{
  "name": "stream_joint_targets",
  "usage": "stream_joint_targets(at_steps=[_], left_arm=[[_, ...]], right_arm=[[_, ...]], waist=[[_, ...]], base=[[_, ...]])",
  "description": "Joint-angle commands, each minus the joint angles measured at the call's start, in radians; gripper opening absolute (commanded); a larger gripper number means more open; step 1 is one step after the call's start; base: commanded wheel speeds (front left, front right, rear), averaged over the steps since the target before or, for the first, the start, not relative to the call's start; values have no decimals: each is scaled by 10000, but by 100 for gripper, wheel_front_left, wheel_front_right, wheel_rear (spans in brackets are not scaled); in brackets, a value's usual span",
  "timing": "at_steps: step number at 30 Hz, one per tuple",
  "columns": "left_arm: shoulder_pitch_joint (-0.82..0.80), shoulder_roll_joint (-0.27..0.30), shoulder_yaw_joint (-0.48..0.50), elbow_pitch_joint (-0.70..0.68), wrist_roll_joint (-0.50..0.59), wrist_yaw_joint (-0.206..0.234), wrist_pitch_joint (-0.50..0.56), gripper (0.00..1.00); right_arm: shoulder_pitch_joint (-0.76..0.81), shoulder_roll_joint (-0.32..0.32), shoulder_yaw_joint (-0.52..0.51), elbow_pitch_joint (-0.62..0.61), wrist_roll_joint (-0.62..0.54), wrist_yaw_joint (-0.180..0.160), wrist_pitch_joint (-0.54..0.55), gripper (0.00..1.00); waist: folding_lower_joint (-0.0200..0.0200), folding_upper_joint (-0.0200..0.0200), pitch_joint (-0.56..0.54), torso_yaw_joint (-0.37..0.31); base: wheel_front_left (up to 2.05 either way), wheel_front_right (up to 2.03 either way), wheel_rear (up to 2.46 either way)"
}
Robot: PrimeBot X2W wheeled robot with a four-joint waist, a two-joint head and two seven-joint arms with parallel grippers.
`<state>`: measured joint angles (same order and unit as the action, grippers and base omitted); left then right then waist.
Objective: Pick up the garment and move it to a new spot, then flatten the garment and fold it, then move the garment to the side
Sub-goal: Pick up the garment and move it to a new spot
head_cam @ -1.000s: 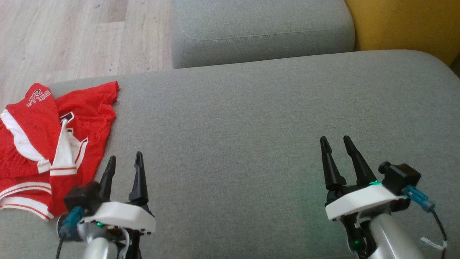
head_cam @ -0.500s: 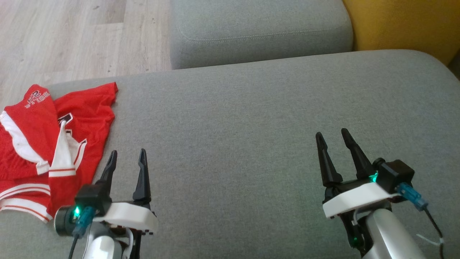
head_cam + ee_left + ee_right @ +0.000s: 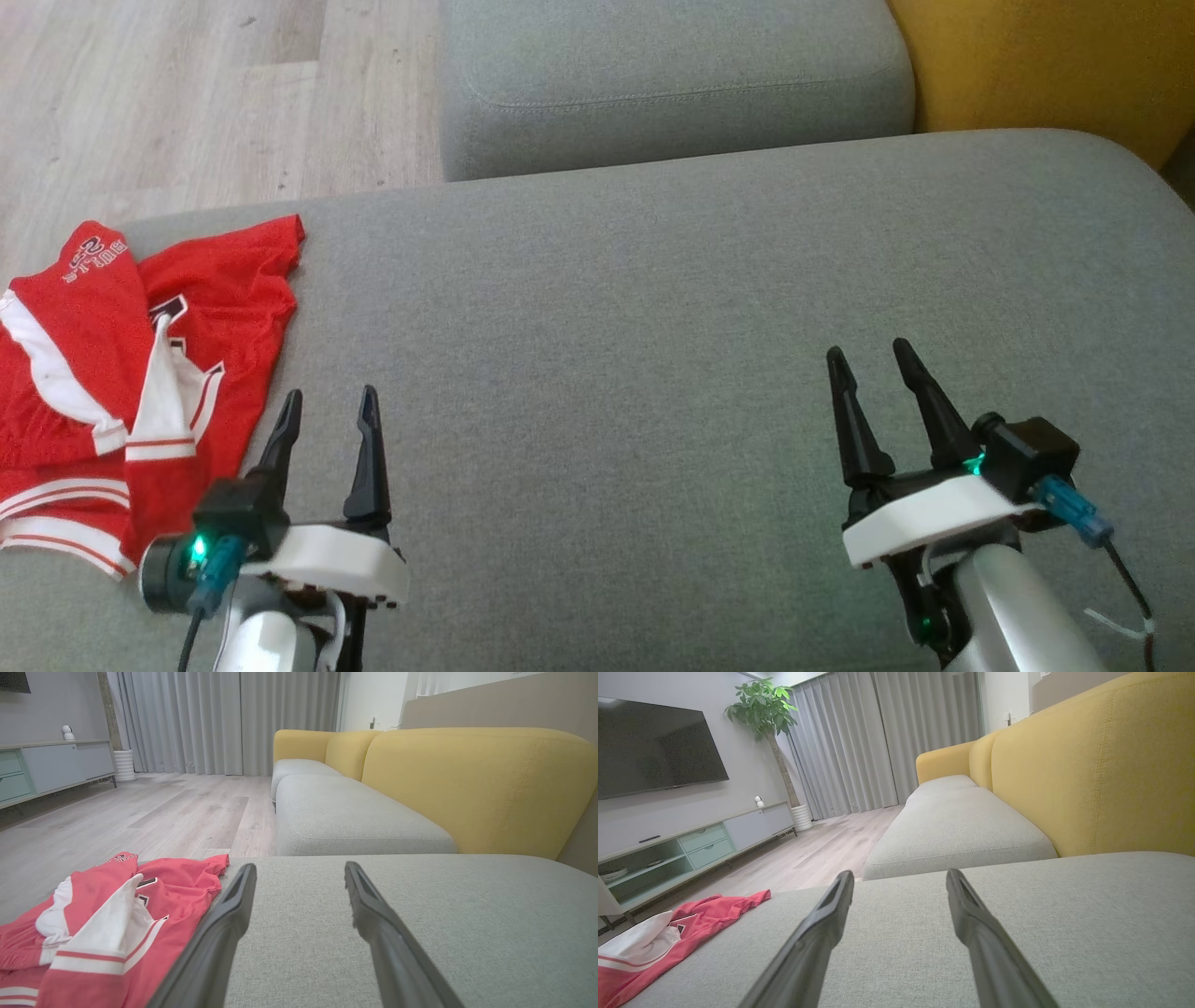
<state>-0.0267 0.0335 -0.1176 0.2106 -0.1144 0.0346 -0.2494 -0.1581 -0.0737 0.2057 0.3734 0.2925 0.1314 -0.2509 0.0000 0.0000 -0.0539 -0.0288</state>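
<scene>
Lying bunched at the cushion (image 3: pixel 653 327) left edge, garment (image 3: pixel 140 373) may slide to the floor (image 3: pixel 187 93) if nudged. Jaws wide and empty on left gripper (image 3: pixel 327 406) and right gripper (image 3: pixel 868 359)

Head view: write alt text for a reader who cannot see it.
A crumpled red and white garment lies at the left edge of a grey sofa cushion. The left gripper and right gripper, both open and empty, point forward over the cushion, the left one beside the garment.
</scene>
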Motion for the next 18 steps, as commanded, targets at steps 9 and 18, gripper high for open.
stream_joint_targets(at_steps=[9,18], left_arm=[[-659,168,370,-268,79,-30,-124,100],[-709,198,635,-93,288,-104,-124,100]], right_arm=[[-569,83,155,-192,-107,-7,-109,100],[-356,101,256,-268,2,-7,-109,100]], waist=[[0,0,-69,191],[0,0,-197,1329]], base=[[0,0,0],[0,0,0]])
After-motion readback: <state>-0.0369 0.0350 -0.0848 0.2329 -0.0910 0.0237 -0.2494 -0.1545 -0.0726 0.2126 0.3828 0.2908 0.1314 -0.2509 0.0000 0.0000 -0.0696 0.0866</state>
